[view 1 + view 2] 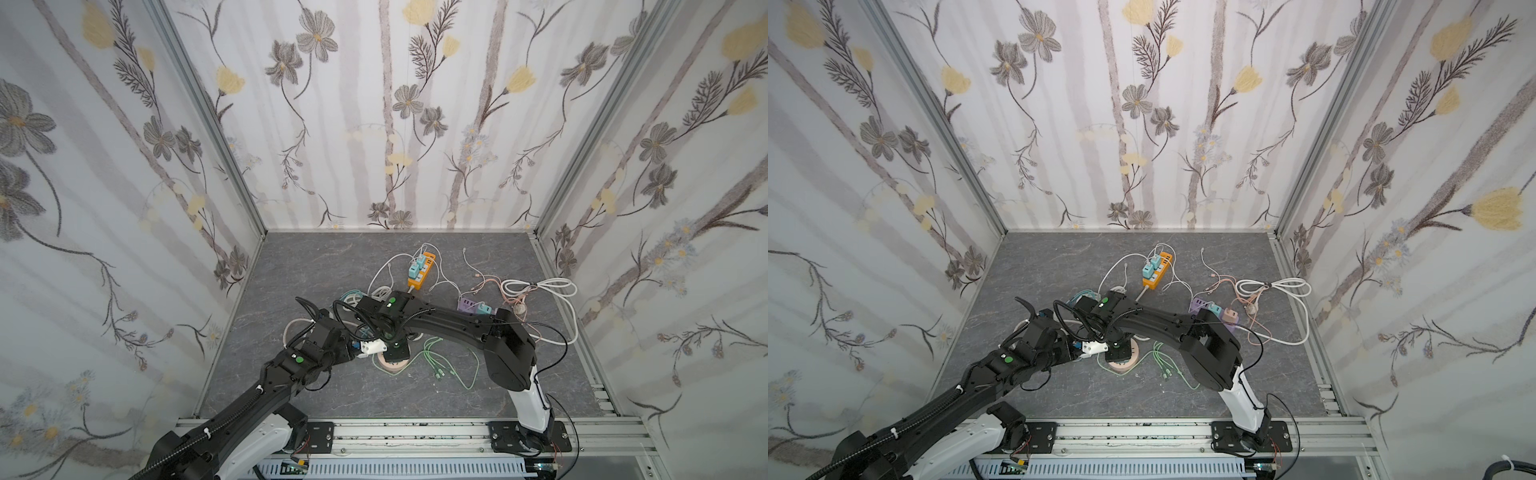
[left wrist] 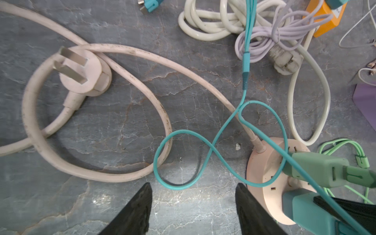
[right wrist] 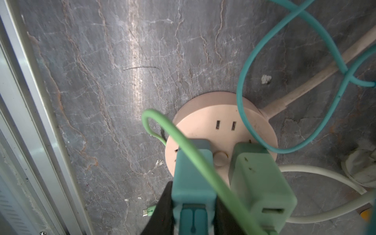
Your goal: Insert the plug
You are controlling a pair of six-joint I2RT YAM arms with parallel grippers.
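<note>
— Where is your plug?
— Your right hand (image 3: 193, 203) is clamped on the teal plug (image 3: 191, 173), its nose against the round pink socket (image 3: 213, 126), at six o'clock from the orange strip (image 1: 422, 272).
— And your left hand (image 2: 193, 195)?
— Fingers apart, empty, over the desk (image 2: 122, 122) at the socket's nine o'clock.

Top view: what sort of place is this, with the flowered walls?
Likely a robot test booth: wallpapered panels in aluminium framing, a left arm and right arm bolted to a front rail, an orange power strip and cables strewn on the marbled floor.
</note>
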